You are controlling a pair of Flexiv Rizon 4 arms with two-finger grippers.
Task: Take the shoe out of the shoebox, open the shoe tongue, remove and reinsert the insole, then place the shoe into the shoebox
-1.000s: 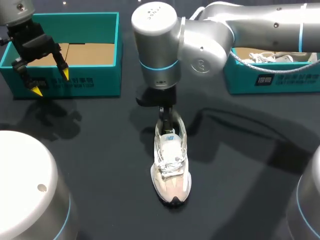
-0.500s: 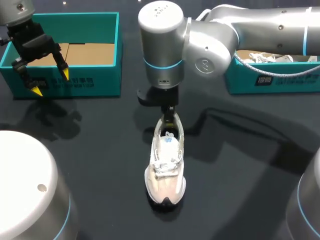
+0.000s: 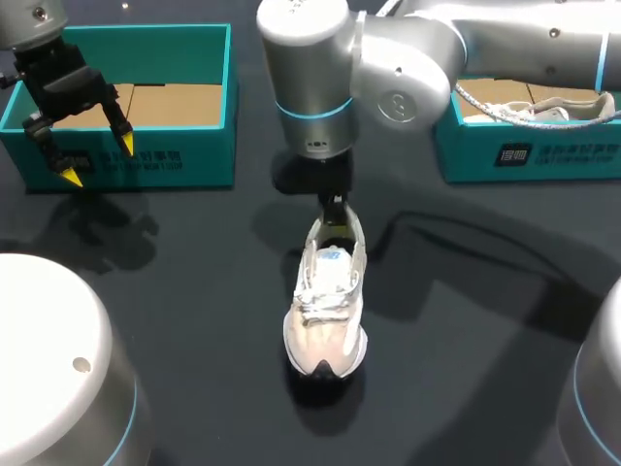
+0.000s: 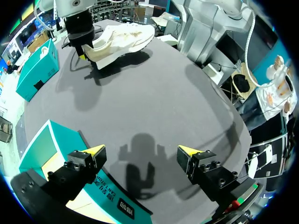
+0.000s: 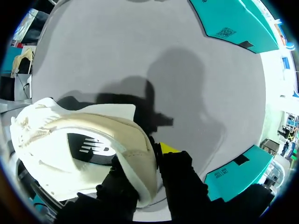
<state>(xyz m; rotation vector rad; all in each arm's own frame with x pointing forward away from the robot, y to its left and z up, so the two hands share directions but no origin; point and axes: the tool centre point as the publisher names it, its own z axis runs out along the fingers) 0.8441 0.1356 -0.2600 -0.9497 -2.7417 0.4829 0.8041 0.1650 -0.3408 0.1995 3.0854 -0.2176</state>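
Observation:
A white and beige sneaker (image 3: 325, 301) hangs toe toward me over the dark table's middle, heel uppermost. My right gripper (image 3: 335, 209) comes down from above and is shut on its heel collar. In the right wrist view the heel wall of the sneaker (image 5: 93, 140) is pinched in that gripper (image 5: 145, 163), one yellow fingertip (image 5: 168, 148) outside it. My left gripper (image 3: 100, 160) hangs open and empty before the left shoebox (image 3: 228, 97), far from the shoe. From the left wrist view, the open gripper (image 4: 141, 151) faces the table, with the sneaker (image 4: 124, 39) far ahead.
The teal left shoebox shows a bare cardboard floor. A second teal box (image 3: 524, 150) at the back right holds another pale shoe (image 3: 514, 112). My right arm's thick elbow (image 3: 310, 68) stands over the table's back middle.
My right gripper has closed on the sneaker's heel. The shoe has shifted slightly left and come up off the table with it. The left arm has not moved.

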